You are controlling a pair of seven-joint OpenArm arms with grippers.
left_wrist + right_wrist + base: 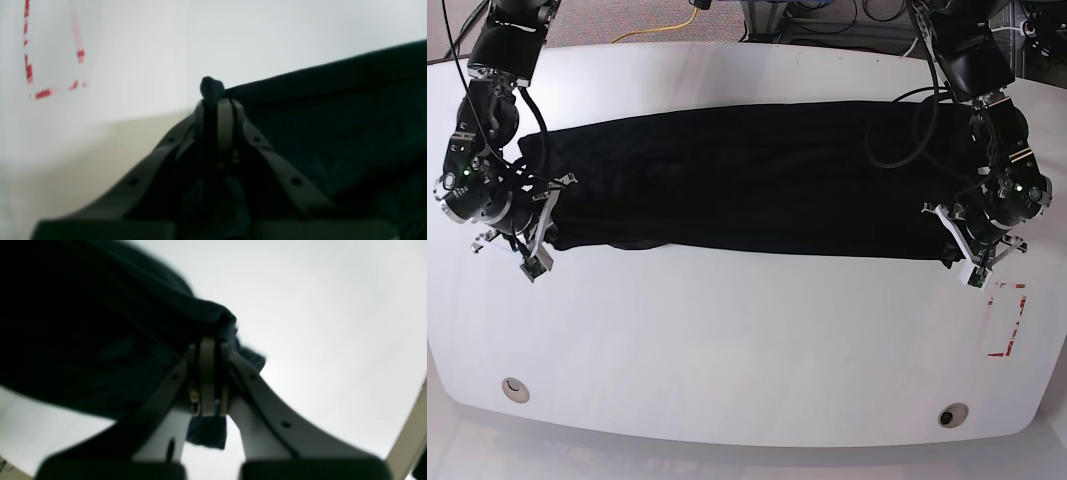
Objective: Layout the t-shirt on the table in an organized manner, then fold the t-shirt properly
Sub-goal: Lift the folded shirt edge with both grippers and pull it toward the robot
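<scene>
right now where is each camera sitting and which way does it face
left wrist: rides on the left arm, looking along the left gripper, shut on a pinch of the black fabric t-shirt, with the glossy white table and red dashed rectangle mark beyond.
right wrist: rides on the right arm, looking along the right gripper, shut on the t-shirt's bunched corner.
base: high above, looking down on the table; both arms show at the t-shirt's ends.
shared: all three show the t-shirt and table; left wrist and base share the red mark.

Bright even overhead light, soft glare on white table (747, 340), wrist views blurry
</scene>
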